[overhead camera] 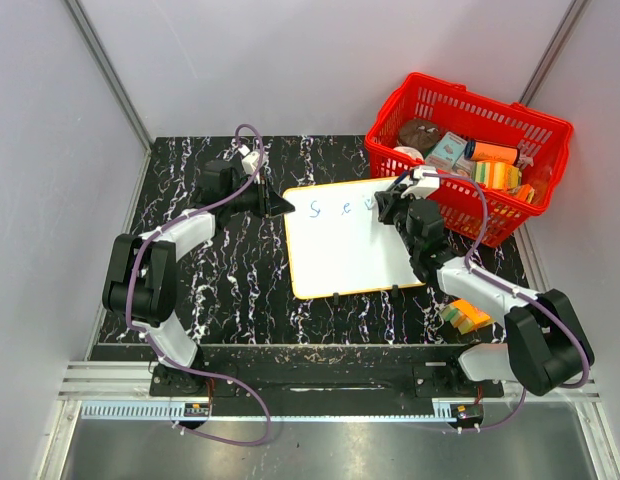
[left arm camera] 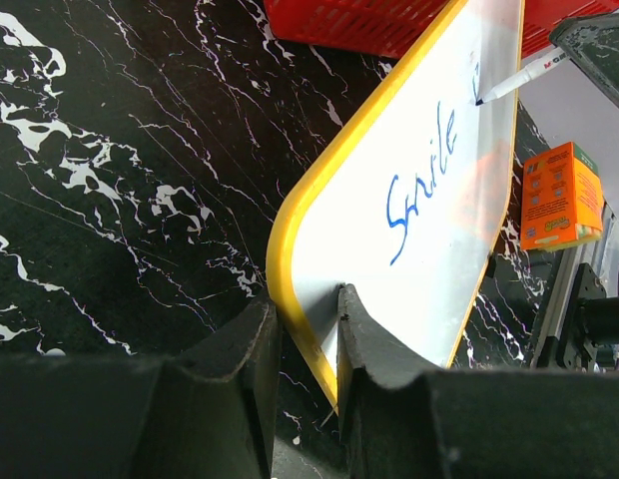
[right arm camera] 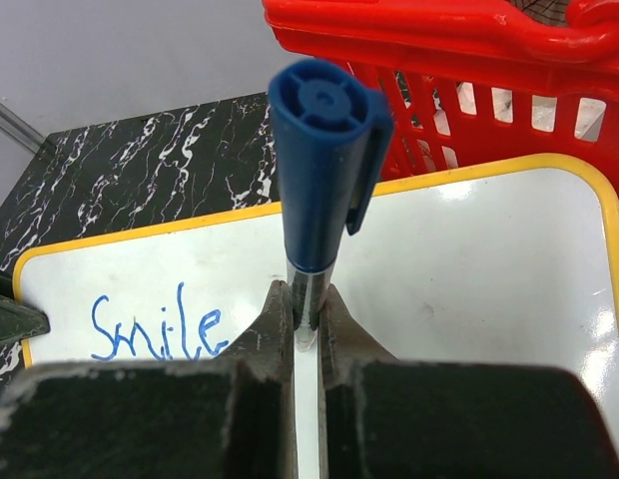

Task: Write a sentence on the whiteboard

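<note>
The whiteboard [overhead camera: 350, 250] is tilted up over the black marble table, its orange-yellow frame showing. The sentence [overhead camera: 335, 208] reads "Smile" and the start of another letter in blue along the board's far edge; it also shows in the left wrist view [left arm camera: 424, 180] and the right wrist view [right arm camera: 155, 329]. My left gripper [overhead camera: 283, 205] is shut on the board's far left corner [left arm camera: 308, 319]. My right gripper [overhead camera: 390, 207] is shut on a blue-capped marker [right arm camera: 319, 170] and holds it upright over the board [right arm camera: 469, 269], just right of the word. The marker tip [left arm camera: 481, 98] is at the board surface.
A red basket [overhead camera: 470, 150] holding several packages stands right behind the board's far right corner, close to my right gripper. An orange box [overhead camera: 465, 315] lies on the table beside my right arm; it also shows in the left wrist view [left arm camera: 559, 195].
</note>
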You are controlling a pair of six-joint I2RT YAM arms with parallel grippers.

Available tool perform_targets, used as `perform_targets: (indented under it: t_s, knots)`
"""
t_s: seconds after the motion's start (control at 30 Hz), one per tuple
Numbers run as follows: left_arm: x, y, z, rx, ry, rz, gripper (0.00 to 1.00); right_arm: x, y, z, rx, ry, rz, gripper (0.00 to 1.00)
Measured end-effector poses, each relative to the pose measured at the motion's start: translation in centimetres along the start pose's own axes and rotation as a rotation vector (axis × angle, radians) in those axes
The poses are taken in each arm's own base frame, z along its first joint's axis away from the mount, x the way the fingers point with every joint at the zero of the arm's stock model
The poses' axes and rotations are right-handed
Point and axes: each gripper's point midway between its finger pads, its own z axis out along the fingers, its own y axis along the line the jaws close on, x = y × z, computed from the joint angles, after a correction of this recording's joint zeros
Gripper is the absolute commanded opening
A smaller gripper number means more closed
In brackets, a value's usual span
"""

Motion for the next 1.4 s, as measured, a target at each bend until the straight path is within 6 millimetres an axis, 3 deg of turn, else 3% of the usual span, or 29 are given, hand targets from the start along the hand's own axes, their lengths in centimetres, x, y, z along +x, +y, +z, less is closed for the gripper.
perform_targets:
  t_s: [0.83,1.17,1.4]
  knots:
    - [0.0,0.0,0.2,-0.01,0.004,0.017,0.0,0.6,1.0,0.1,-0.052,0.018,0.048,0.0]
    - [0.0,0.0,0.3,-0.013,0.005,0.036,0.0,-3.6,1.9,-1.6,-0.076,-0.087,0.065,0.0]
    - [0.0,0.0,0.3,-0.013,0.005,0.037,0.0,-3.9,1.3,-0.8,-0.029,-0.087,0.033,0.0]
